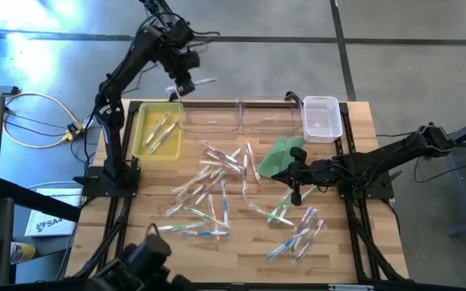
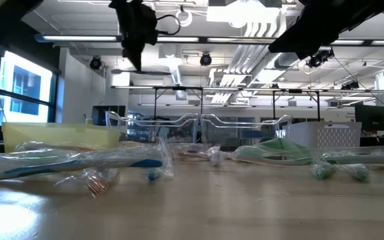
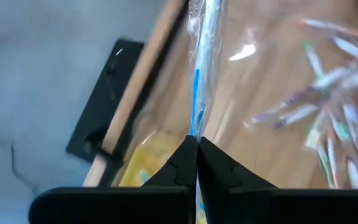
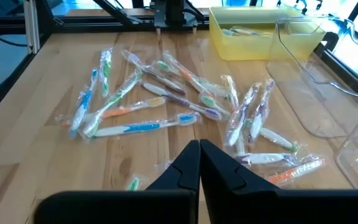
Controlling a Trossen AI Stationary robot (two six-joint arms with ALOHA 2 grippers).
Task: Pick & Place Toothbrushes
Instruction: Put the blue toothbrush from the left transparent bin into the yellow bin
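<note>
**A:** What is the left gripper [image 1: 186, 84] doing, up past the desk's far edge?

**B:** It is pinching one blue-and-white toothbrush in a clear glossy wrapper [image 3: 199, 81], with the fingers closed partway along its length. The high view is showing that gripper hanging above the far rim, between the shallow yellow plastic bin [image 1: 157, 132] and the first of the clear plastic bins [image 1: 210, 118]. This looks like the carrying step, with the placing not yet done.

**A:** And the right gripper [image 1: 295, 192]?

**B:** It is hovering well above the slatted wooden desk [image 1: 354, 242], fingers drawn together and holding nothing, beside the flat green cloth [image 1: 281, 155]. The loose scatter of wrapped toothbrushes with pink, green, blue and purple parts [image 1: 217, 186] is lying spread across the desk's middle, just ahead of it.

**A:** Where are the ones already sorted?

**B:** A few are resting in the yellow bin. The clear bins and the white mesh basket [image 1: 321, 118] are looking empty or nearly so; I cannot tell for certain.

**A:** What is the next move calling for?

**B:** Probably lining the held toothbrush over a bin and lowering it before letting go, since the slippery wrapper could swing wide. Which bin is meant is unclear.
</note>
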